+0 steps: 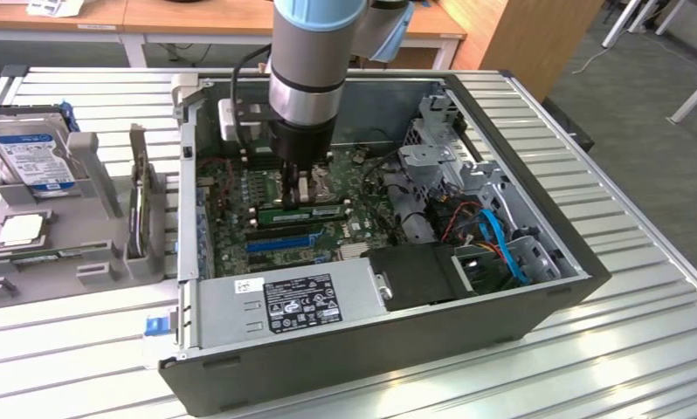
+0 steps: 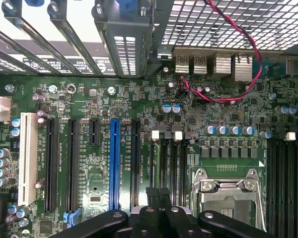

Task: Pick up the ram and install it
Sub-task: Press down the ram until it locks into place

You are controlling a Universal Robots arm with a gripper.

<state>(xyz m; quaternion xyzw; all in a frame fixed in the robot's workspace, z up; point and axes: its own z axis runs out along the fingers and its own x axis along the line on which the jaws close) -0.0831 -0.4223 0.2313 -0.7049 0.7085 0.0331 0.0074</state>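
The ram (image 1: 304,212), a narrow green stick, stands on edge along the memory slots on the motherboard inside the open PC case (image 1: 535,297). My gripper (image 1: 307,187) hangs straight down just above it, close to its middle. I cannot tell whether it touches the stick. In the wrist view my gripper (image 2: 158,194) has its two dark fingertips pressed together with nothing green between them. They hover over the black memory slots (image 2: 167,163), between the blue slot (image 2: 114,163) and the CPU socket (image 2: 227,194).
A grey power supply (image 1: 290,301) fills the case's near side. The drive cage and blue cables (image 1: 506,249) sit at the exterior view's right. Outside the case, at the exterior view's left, a grey holder (image 1: 86,175) carries a hard drive (image 1: 34,157) and an upright card (image 1: 139,205).
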